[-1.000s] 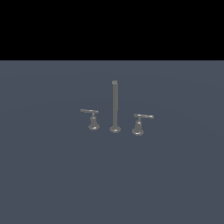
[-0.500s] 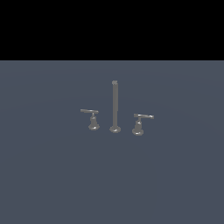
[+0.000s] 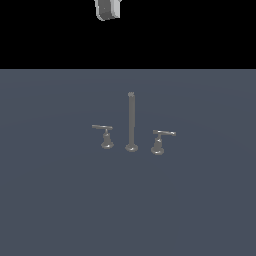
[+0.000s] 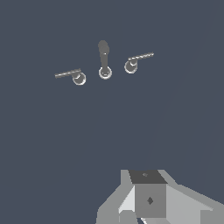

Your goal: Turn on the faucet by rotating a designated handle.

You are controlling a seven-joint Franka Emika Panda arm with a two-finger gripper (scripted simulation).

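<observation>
The faucet [image 3: 131,120] is a small grey metal set on the dark floor, with a tall thin post on a round foot. The handle [image 3: 160,140] stands at the exterior view's right of the post, its flat bar sticking out to the right. A twin lever [image 3: 104,136] stands at the left, bar to the left. A grey piece of my gripper [image 3: 107,9] shows at the top edge, high above and far from the faucet. In the wrist view the post [image 4: 104,59] and both levers lie far off. My gripper [image 4: 146,199] shows only as grey blocks, so its jaws cannot be read.
A plain dark blue-grey floor [image 3: 60,200] spreads all around the faucet. Above it the background is black.
A grey piece of the gripper has come into the exterior view at the top edge, where none showed before. The faucet and both levers have not moved.
</observation>
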